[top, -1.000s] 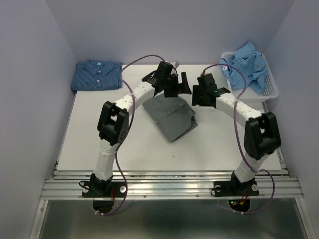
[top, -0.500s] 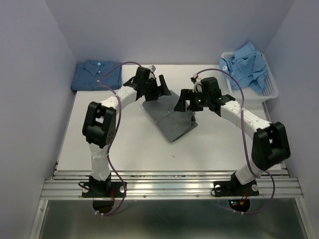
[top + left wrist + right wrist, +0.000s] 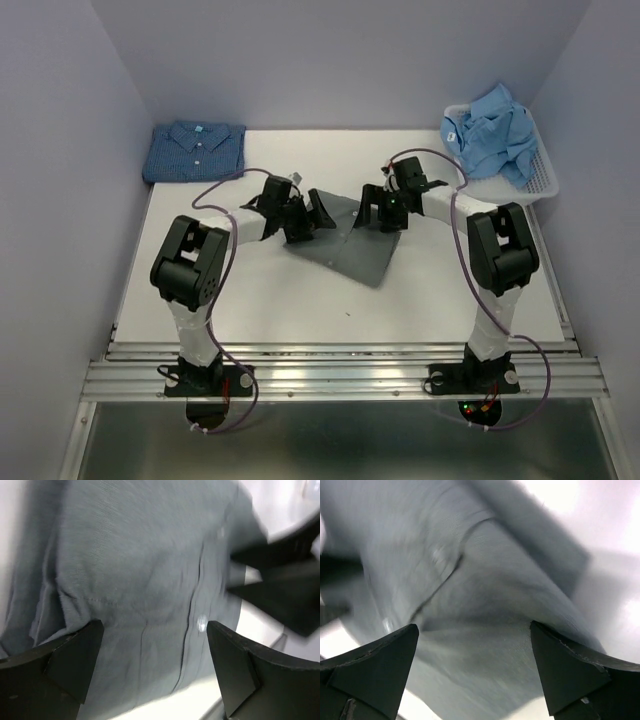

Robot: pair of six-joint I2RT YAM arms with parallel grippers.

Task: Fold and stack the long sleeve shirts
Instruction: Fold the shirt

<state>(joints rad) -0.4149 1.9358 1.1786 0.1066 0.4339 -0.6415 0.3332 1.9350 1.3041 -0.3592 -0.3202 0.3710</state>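
Wide-spread fingers (image 3: pixel 65 670) of the left gripper (image 3: pixel 152 630) and right gripper (image 3: pixel 474 627) press on the grey shirt (image 3: pixel 355 250) lying mid-desk, likely poised to pinch it for a fold; the dotted blue shirt (image 3: pixel 195 152) lies folded at the far left corner, the light blue shirt (image 3: pixel 495 125) heaped far right.

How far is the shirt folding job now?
Done: the dark blue shirt lies folded at the far left corner. In hand: the left gripper and right gripper, both open, sit on the grey shirt. Left: the light blue shirt, crumpled in the basket, then stacking.
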